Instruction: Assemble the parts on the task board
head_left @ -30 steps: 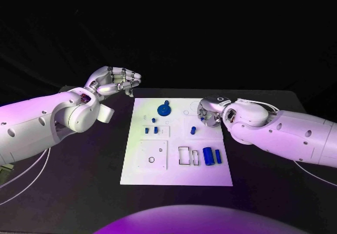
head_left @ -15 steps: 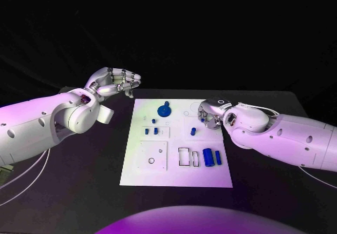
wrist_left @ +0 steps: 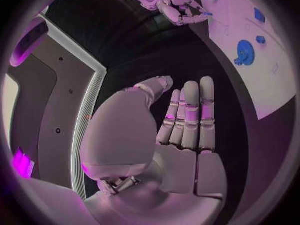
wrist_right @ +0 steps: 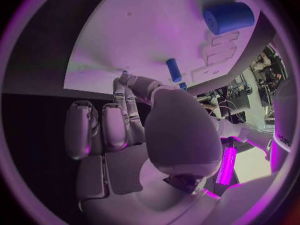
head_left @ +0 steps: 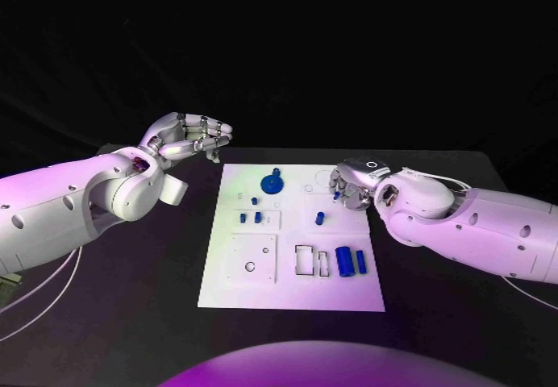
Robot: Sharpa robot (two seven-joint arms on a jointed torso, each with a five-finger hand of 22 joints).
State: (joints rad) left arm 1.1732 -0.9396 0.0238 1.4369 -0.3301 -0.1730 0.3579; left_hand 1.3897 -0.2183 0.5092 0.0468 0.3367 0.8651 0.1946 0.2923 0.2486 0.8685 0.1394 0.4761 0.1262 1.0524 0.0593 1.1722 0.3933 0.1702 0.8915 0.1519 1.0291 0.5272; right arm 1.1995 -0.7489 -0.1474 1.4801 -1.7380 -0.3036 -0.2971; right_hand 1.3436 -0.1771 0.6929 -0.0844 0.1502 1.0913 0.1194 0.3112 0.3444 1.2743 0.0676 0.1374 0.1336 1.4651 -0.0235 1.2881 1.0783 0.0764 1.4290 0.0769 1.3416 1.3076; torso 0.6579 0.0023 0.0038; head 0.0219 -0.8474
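Two hands sit at the white task board [head_left: 291, 274] on the black worktop [head_left: 453, 314]: the left hand [head_left: 189, 135] part open and empty beyond its far-left corner, the right hand [head_left: 352, 184] curled at its right edge, grasp unclear, near a small blue part [head_left: 320, 216].

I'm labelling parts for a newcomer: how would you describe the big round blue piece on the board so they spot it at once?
Start at the white task board in the middle of the black table and go to its far edge, on the side nearer the left hand. There lies the round blue part, a flat disc with a small tab sticking out. Its neighbours are small blue blocks and cylinders; it alone is a wide disc.
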